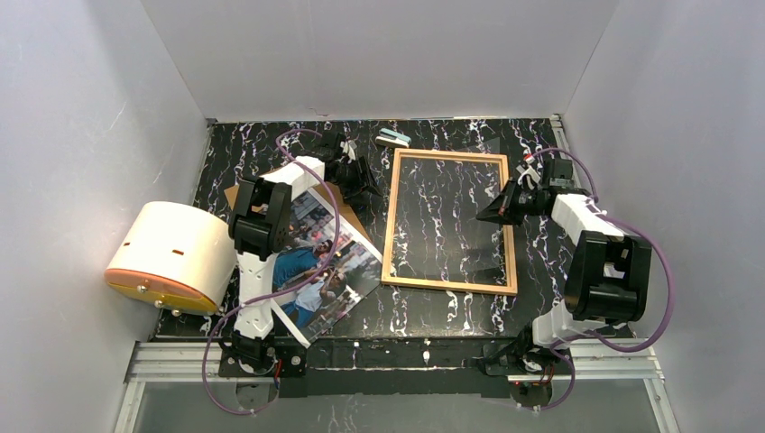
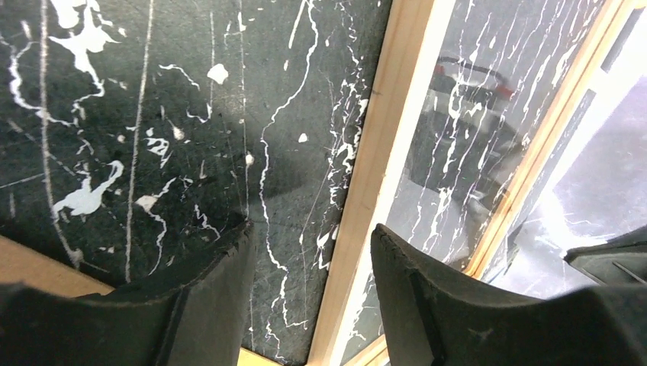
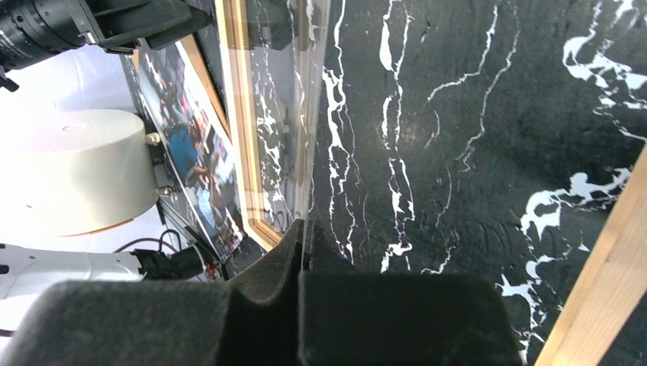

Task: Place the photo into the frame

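**Left claw** [image 2: 311,229]: jaws apart, nothing between them. In its wrist view the 2 fingers [image 2: 221,290] hang low over bare table [image 2: 152,114], and the left rail of the frame [image 2: 381,137] runs up between them, nearer the right finger. From above, this claw [image 1: 364,183] sits just outside the frame's far-left corner.

**Right claw** [image 3: 304,236]: pinched shut on the edge of the clear pane [image 3: 282,152]. The pane stands almost edge-on to this camera, raised over the frame's opening. I cannot trace where its lower edge rests. From above, this claw [image 1: 493,212] reaches in over the right rail.

**Frame** [image 1: 391,216]: flat on the table, right of centre, long sides running front to back. Marbled table shows through its opening.

**Photo** [image 1: 329,271]: flat and face up, left of the frame and skewed. The left arm crosses over part of it. It lies partly on the brown backing board [image 1: 236,194]. Its right corner comes near the frame's near-left corner and reaches the left rail there.

**Room to move:**
- A wedge of bare table lies between the photo and the frame's left rail.
- A bare strip runs along the near edge in front of the frame.
- Right of the frame the margin to the table edge is narrow.
- A white drum [image 1: 176,248] crowds the left side.
- A small pale-blue object [image 1: 393,138] lies just beyond the frame's far rail.
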